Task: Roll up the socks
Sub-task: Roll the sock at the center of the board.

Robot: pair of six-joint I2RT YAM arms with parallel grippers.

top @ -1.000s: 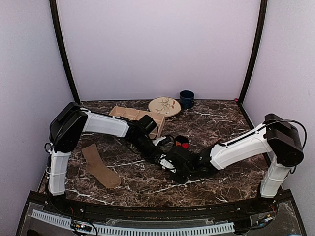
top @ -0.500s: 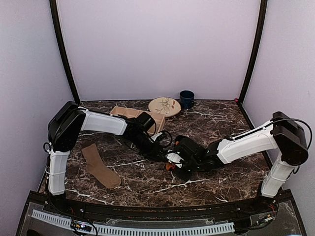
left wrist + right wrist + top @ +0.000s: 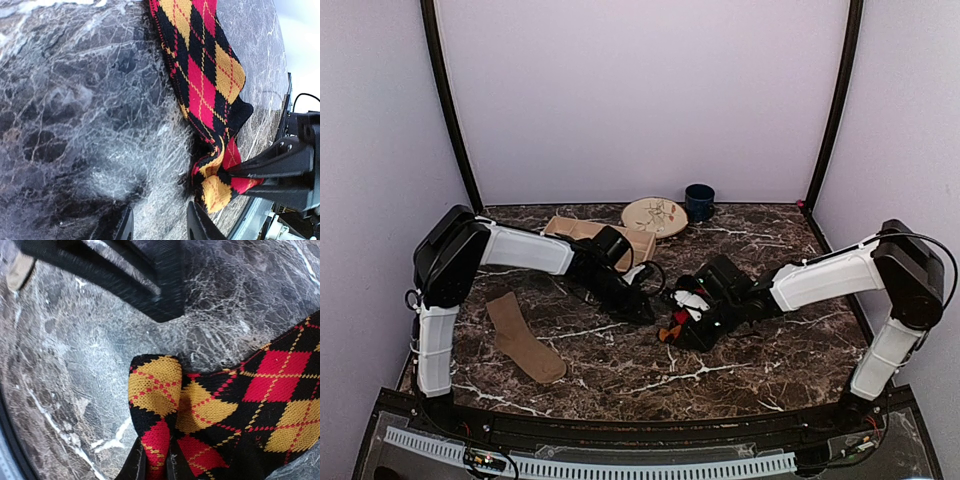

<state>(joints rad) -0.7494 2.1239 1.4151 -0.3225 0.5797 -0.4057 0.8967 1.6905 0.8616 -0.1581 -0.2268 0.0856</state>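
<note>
**Argyle sock pinched at one end by the right jaws; left jaws spread and empty beside it.**

Your argyle sock (image 3: 200,75) lies flat on the worktop (image 3: 75,125), centre, with its folded end nipped in the right arm's (image 3: 820,283) jaws. Its long axis runs away from that pinch and passes just beside the left arm's (image 3: 535,252) jaws, which have only bare marble between them. The tan sock (image 3: 525,338) lies well apart, near the left base. Judgement: the right arm is the nearer one to start the roll along the length.
</note>
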